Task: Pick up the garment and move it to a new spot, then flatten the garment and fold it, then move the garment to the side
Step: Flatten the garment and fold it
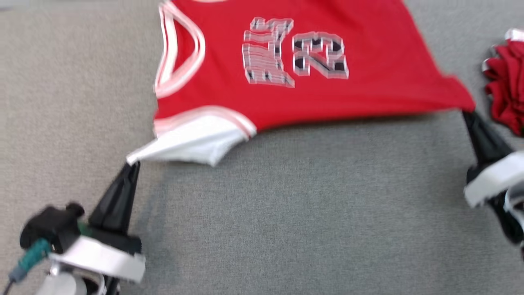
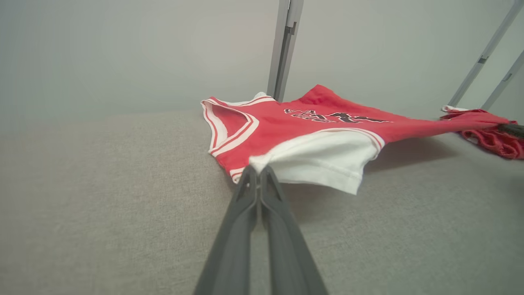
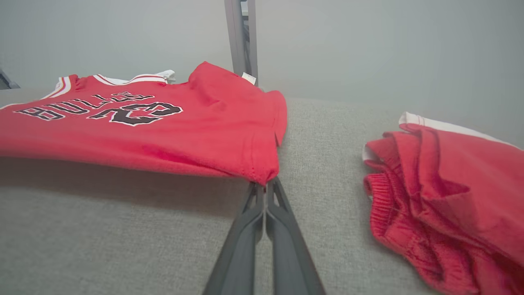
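The garment (image 1: 368, 73) is a red basketball jersey with white trim, a white sleeve and a black-and-white number, spread across the grey cloth surface. My left gripper (image 1: 133, 165) is shut on the tip of the white sleeve (image 2: 323, 159), with the gripper (image 2: 258, 169) pinching the cloth's corner. At the jersey's lower right corner (image 3: 262, 172) my right gripper (image 1: 466, 112) is shut on the red hem, seen close in the right wrist view as the gripper (image 3: 264, 186). The near edge of the jersey hangs a little above the surface between the two grips, casting a shadow.
A crumpled pair of red shorts (image 1: 507, 82) with white trim lies at the right, close to my right gripper, also the shorts (image 3: 446, 196). Grey metal posts (image 2: 282, 49) rise behind the surface. The grey cloth surface (image 1: 286, 213) stretches bare toward me.
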Tool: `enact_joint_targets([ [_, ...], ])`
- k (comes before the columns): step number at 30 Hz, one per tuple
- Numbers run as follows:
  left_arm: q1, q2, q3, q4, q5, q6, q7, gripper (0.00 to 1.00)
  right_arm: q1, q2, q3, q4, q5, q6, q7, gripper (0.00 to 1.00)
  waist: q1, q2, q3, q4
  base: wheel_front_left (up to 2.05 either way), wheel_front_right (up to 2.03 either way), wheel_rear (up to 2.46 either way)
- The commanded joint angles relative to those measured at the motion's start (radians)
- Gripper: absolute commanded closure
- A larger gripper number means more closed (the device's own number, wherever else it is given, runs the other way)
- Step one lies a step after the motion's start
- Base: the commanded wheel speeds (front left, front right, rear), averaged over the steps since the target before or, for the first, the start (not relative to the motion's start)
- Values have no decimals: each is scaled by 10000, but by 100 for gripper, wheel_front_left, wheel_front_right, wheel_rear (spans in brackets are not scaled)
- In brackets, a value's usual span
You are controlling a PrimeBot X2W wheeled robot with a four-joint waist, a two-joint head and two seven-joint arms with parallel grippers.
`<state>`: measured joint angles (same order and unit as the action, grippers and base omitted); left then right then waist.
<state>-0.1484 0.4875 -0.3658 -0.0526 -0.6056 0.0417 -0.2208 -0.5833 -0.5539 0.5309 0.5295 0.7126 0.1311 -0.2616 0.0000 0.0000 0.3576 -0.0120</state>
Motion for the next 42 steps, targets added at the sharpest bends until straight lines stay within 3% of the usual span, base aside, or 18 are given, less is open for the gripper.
enact_joint_targets([
  [1, 371, -1, 56, -90, -58, 131, -85, 100, 495, -21, -135, -117, -47, -3, -53, 100, 0, 0, -582, -58, 0, 0, 0],
  [9, 2546, 75, -330, -677, -375, 567, 265, 100, 2860, -68, -695, -679, -675, -2, -52, 100, 0, 0, -1487, 70, 0, 0, 0],
  [18, 3732, 268, -789, -1951, -567, 851, 1017, 100, 4572, -466, -813, -1632, -585, -2, 171, 100, 0, 0, -1449, 111, 0, 0, 0],
  [29, 1345, -203, -335, -1690, -933, 366, 955, 100, 3077, -32, -1005, -1664, 205, -2, 1015, 100, 0, 0, -952, 46, 0, 0, 0],
  [42, -2454, -1042, -590, 1578, -110, -169, 532, 100, -47, 812, -471, 600, -463, -2, 741, 100, 0, 0, -58, -178, 0, 0, 0],
])
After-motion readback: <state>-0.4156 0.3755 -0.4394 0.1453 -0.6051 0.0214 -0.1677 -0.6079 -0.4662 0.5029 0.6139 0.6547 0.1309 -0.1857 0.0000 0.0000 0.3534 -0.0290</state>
